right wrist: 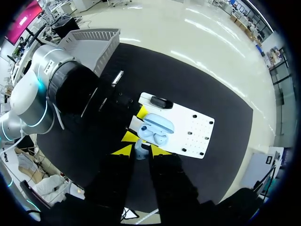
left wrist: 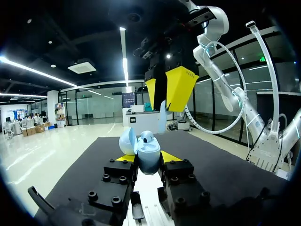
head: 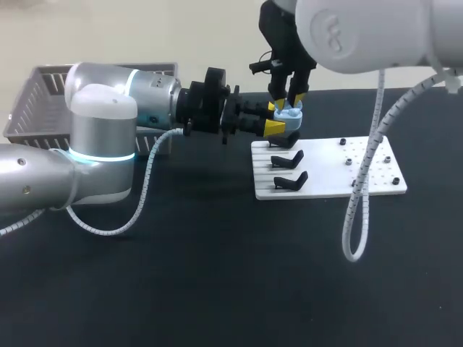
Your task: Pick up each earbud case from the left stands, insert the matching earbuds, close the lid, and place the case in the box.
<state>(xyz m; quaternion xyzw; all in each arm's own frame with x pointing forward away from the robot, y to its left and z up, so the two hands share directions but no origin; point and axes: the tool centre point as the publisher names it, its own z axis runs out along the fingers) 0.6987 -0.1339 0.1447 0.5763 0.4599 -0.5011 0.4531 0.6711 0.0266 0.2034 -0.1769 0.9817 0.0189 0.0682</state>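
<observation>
Your case (left wrist: 149, 160) is pale blue and egg-round. Its lid (left wrist: 126, 141) stands open to one side, and a seated bud (left wrist: 147, 137) shows in the cup. The case is held above the white board (head: 362, 173), clamped from both sides between the yellow tips of the left gripper (head: 275, 118). The right gripper (left wrist: 165, 89) hangs just above it, fingers nearly together, pinching a pale blue earbud (left wrist: 162, 115) by what looks like its upper end. In the head view a bit of that earbud shows between the fingers. The left fingers cover the left end of the case. Two black stands (head: 288, 159) show plainly on the board, and a third is partly hidden under the grippers.
</observation>
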